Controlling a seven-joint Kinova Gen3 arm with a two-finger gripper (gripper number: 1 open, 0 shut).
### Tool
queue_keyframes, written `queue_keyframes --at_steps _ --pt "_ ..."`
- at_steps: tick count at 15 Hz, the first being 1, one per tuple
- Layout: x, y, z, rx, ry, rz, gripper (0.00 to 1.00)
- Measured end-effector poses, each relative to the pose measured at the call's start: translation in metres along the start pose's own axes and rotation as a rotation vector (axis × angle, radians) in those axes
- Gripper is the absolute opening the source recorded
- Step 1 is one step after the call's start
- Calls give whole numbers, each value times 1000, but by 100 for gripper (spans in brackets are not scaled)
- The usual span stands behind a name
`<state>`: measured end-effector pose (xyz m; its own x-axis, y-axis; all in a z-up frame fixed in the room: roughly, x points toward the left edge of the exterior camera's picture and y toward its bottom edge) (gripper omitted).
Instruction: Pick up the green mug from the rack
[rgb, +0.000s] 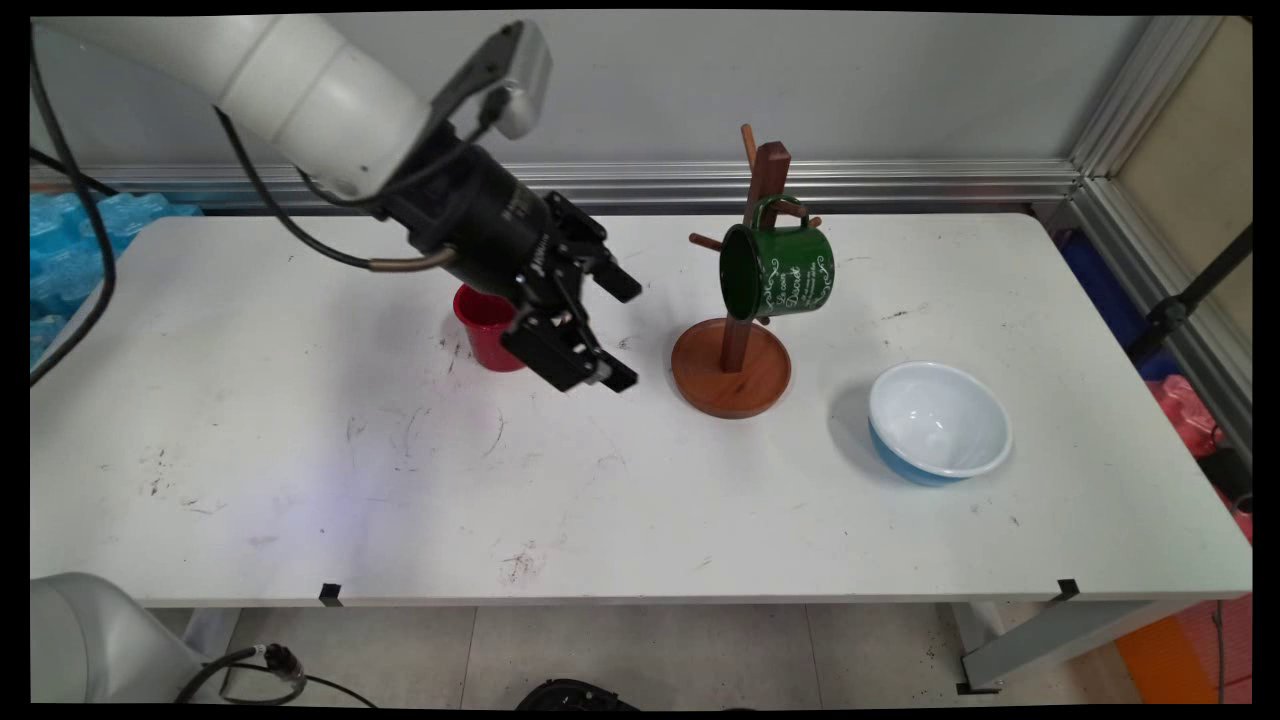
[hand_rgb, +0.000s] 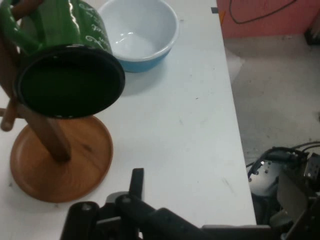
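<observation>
Hand (rgb: 620, 333) (spread, empty) hovers near green mug (rgb: 778, 270) on wooden stand (rgb: 731, 378).

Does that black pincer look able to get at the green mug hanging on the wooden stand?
Probably yes: the black pincer hovers open, facing the green enamel mug, with nothing between them.

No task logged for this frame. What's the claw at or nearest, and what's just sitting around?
By the claw:
claw, open, empty, above the table
green mug, hung on the wooden mug tree, straight ahead of it
red cup, just behind it

Sitting around:
blue bowl, white inside, right of the tree
blue plastic, off the left end
</observation>
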<state>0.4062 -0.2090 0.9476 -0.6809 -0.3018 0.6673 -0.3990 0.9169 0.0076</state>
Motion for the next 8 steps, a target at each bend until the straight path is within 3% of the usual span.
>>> queue_keyframes --at_steps 8 --pt "13 5 37 16 25 -112 100"
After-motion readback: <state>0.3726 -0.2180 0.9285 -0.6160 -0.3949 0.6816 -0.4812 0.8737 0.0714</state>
